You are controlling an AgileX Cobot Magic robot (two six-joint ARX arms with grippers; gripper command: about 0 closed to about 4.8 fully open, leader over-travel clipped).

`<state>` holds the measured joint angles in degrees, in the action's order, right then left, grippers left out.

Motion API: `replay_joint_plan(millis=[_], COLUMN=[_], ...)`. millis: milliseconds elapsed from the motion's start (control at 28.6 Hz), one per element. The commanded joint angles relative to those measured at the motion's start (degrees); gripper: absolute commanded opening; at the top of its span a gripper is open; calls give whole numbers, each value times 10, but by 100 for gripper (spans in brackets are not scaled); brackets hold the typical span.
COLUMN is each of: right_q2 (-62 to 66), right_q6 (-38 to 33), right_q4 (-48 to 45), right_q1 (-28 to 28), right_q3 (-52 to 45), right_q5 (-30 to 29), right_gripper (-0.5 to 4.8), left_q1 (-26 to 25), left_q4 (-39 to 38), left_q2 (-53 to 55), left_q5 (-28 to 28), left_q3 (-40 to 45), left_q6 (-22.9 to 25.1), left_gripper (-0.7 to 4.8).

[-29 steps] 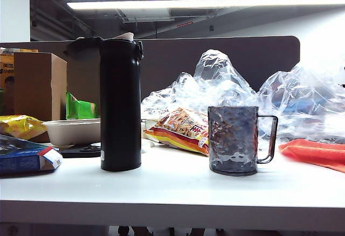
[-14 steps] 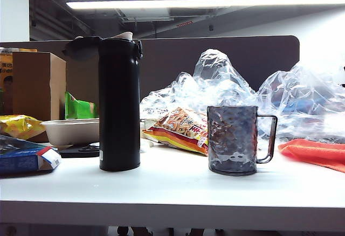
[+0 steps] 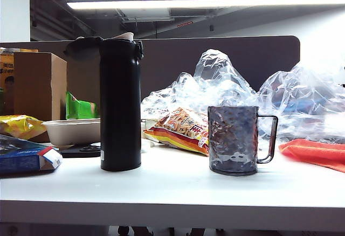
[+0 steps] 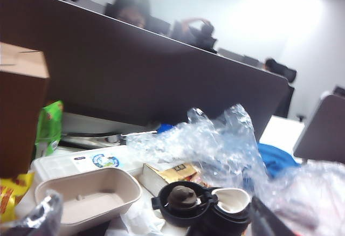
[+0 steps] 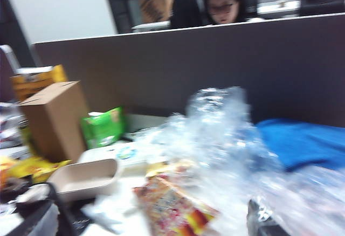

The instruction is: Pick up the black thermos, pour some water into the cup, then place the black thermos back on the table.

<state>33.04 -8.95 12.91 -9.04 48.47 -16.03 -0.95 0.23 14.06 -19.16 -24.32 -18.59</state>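
Table (image 3: 172, 193) carries one black thermos (image 3: 120, 104), upright, lid flipped back, and one cup (image 3: 233, 139) well apart. Two grippers: left gripper (image 4: 151, 222) back from the thermos, right gripper (image 5: 156, 222) over clutter, both released.

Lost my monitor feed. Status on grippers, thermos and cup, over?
Left gripper and right gripper both open, empty, above the table. Thermos upright, lid open, untouched. Cup upright to its right. Nothing between them.
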Motion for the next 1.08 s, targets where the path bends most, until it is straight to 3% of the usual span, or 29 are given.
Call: replay_joint_plan(millis=[35, 280, 559, 839, 1083], right_q2=[37, 95, 151, 210, 211], right_q6=[-4, 14, 32, 32, 34], right_q4=[-52, -70, -76, -85, -84], right_q1=[-31, -143, -280, -334, -336], right_q3=[10, 9, 7, 6, 6], right_q5=[-43, 5, 113, 161, 176], right_gripper=[479, 479, 479, 479, 479], left_q1=[39, 177, 306, 330, 330], left_q4=[8, 6, 15, 167, 273], left_q2=[52, 167, 297, 450, 563], left_q5=[-6, 21, 187, 194, 207], left_q3=[-22, -29, -28, -28, -28], left_q6=[53, 115, 126, 123, 122], left_gripper=[479, 479, 479, 479, 479])
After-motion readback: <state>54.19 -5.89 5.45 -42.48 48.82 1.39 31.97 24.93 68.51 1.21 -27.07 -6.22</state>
